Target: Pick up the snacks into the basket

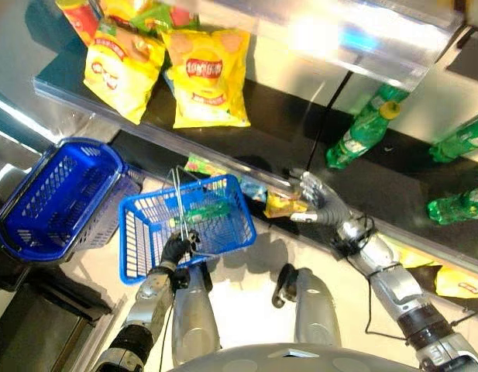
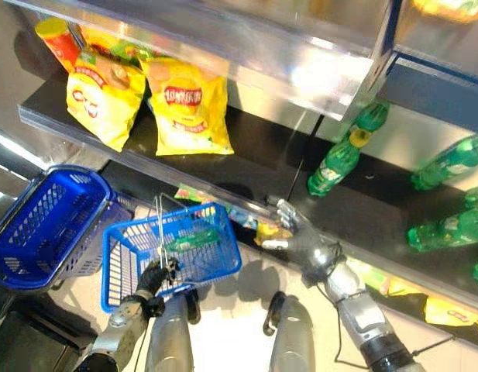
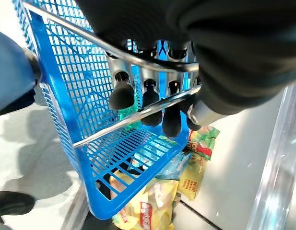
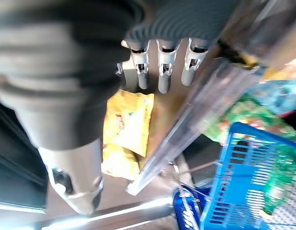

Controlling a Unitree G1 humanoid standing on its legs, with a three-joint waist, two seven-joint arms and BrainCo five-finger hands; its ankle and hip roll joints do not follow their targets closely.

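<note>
The black shelf (image 1: pixel 285 124) runs across the scene behind a clear front rail (image 1: pixel 223 159), and everything else sits relative to it: two yellow chip bags (image 1: pixel 204 77) lie on its left part, green bottles (image 1: pixel 362 128) lie on its right part, and a stack of dark blue baskets (image 1: pixel 56 194) stands below its left end on the pale floor (image 1: pixel 246 267). Just below the rail hangs the blue basket (image 1: pixel 188 221), a green bottle inside it, its wire handles gripped in the curled fingers of the left hand (image 1: pixel 177 248). The right hand (image 1: pixel 316 203), fingers spread and straight, is in front of the shelf edge beside a small yellow snack bag (image 1: pixel 283 205), whether touching it I cannot tell
</note>
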